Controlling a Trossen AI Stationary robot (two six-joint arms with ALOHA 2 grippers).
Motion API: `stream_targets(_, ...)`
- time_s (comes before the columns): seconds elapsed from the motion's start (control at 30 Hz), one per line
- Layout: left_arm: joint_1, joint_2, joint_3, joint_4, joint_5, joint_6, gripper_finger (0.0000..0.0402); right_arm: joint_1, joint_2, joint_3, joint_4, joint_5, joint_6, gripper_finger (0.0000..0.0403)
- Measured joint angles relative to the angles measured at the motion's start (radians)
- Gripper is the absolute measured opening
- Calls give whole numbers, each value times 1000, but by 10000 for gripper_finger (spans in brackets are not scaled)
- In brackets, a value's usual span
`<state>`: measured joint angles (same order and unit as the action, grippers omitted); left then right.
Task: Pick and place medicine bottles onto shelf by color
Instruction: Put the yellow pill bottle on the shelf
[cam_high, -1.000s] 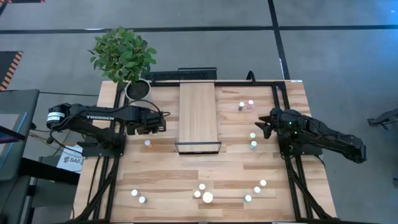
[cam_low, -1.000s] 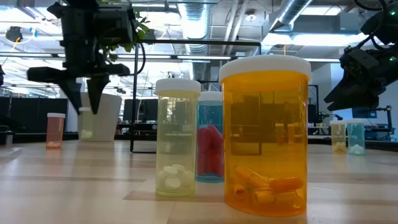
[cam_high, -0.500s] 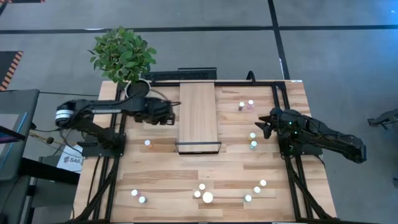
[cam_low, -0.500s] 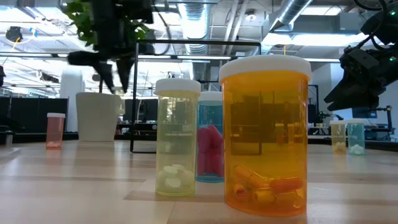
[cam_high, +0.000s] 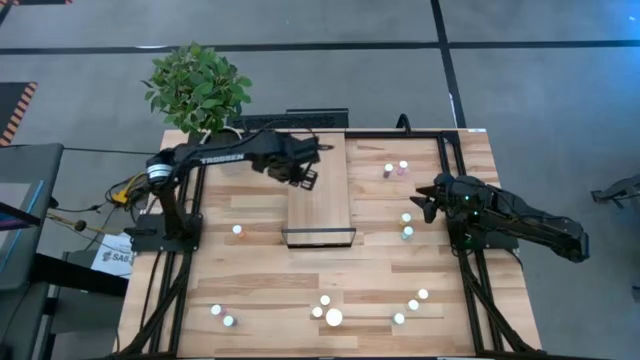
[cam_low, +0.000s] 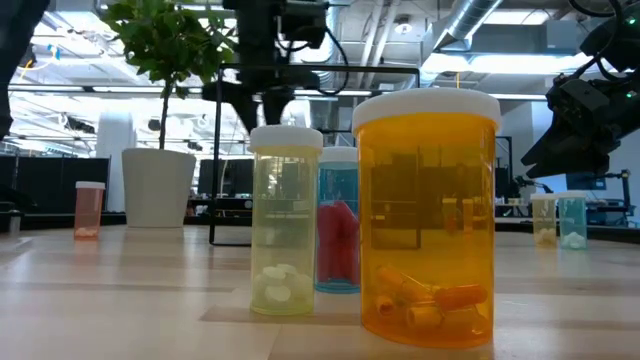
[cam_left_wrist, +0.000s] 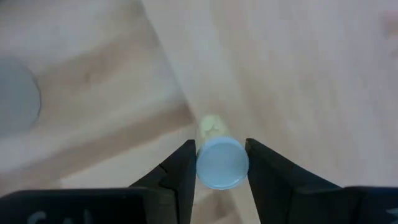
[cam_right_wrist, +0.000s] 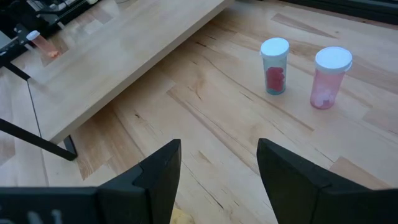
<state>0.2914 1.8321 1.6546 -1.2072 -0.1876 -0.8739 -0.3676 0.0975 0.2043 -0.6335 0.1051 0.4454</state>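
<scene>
Plant (cam_high: 197, 87) in a white pot (cam_low: 158, 187) at the far left corner of the worktop (cam_high: 250, 270), well behind the left gripper (cam_high: 303, 172). Left fingers (cam_left_wrist: 177, 175) clenched on a yellow-tinted bottle (cam_left_wrist: 219, 158), carried above the left edge of the shelf (cam_high: 320, 190), not yet set down. Risk, as a judgement: released this near the edge, could tip off the plank; caught on the dark frame (cam_high: 320, 236) nearer the front, could be knocked from the fingers. One small bottle (cam_high: 237, 230) on the worktop left of the shelf. Across the front, a loose row of bottles (cam_high: 325, 312), including a big orange one (cam_low: 428, 217), none in the way. Right of the shelf, a teal bottle (cam_right_wrist: 275, 65) and a pink bottle (cam_right_wrist: 330, 76) just ahead of the right gripper (cam_right_wrist: 219, 171), fingers spread and empty.
</scene>
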Motion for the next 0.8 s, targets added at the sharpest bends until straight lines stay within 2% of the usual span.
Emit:
stream_targets(0.13, 42, 64, 72, 25, -15, 15, 110, 0, 0, 0, 0, 0, 0, 234)
stream_targets(0.5, 166, 268, 225, 47, 111, 17, 110, 0, 0, 0, 0, 0, 0, 234)
stream_targets(0.8, 230, 297, 267, 63, 103, -7, 110, 0, 0, 0, 0, 0, 0, 234)
